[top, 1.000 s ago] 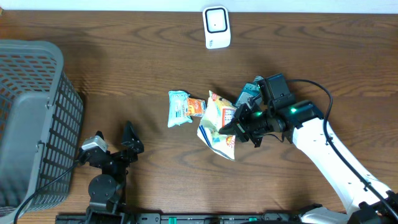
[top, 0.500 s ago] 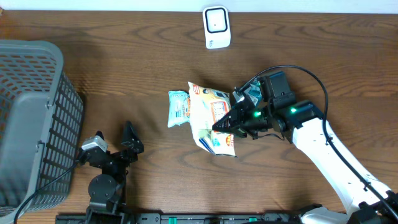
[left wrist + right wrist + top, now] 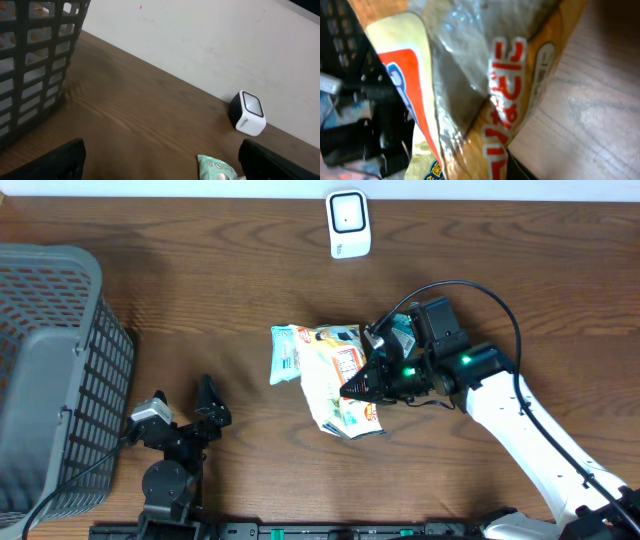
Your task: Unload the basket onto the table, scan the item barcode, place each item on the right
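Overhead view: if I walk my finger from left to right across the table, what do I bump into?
gray basket → left gripper → blue-and-white packet → yellow snack bag → white right arm

Dark wooden table (image 3: pixel 220 300), sparsely laid.
A grey mesh basket (image 3: pixel 112 380) stood at its left end, a white scanner (image 3: pixel 348 224) by the far edge, and a pale green packet (image 3: pixel 287 355) lay near the middle (print too small to read).
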`<action>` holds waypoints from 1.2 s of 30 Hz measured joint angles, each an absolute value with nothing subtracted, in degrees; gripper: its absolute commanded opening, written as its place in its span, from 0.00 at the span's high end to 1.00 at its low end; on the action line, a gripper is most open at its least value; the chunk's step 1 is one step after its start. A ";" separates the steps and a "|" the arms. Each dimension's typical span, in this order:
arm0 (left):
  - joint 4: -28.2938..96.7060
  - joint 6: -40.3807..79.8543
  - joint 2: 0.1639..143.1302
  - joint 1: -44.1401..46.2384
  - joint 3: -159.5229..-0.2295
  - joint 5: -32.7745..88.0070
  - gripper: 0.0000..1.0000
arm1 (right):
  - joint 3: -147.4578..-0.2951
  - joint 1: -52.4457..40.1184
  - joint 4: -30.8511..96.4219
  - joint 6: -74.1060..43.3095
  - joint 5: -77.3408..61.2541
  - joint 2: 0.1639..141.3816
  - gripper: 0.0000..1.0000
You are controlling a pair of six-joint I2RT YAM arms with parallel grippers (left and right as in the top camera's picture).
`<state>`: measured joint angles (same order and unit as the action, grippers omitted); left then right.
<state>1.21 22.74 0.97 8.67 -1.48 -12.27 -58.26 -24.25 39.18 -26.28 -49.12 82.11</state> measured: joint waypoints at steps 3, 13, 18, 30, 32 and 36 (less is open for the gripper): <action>1.23 22.74 0.97 8.67 -1.48 -12.29 0.02 | -58.26 -24.25 38.24 -16.51 -57.36 82.06 0.99; 1.23 22.74 0.97 8.67 -1.48 -12.27 0.02 | -58.26 -24.25 39.13 29.69 -74.37 78.98 0.99; 1.23 22.74 0.97 8.67 -1.48 -12.29 0.02 | -58.19 -24.25 33.28 46.68 -80.31 79.00 0.99; 1.34 22.74 0.97 8.67 -1.54 -12.12 0.02 | -58.11 -24.51 15.40 49.39 -86.37 77.54 0.98; 1.34 22.74 0.97 8.67 -1.54 -12.12 0.02 | -58.13 -23.14 16.25 43.09 -85.54 77.28 0.98; 1.39 22.74 0.97 8.67 -1.56 -12.12 0.02 | -58.24 -20.51 26.81 25.47 -72.42 77.06 0.98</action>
<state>1.39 22.74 0.97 8.67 -1.56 -12.12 -58.24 -20.51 26.81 25.47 -72.42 77.06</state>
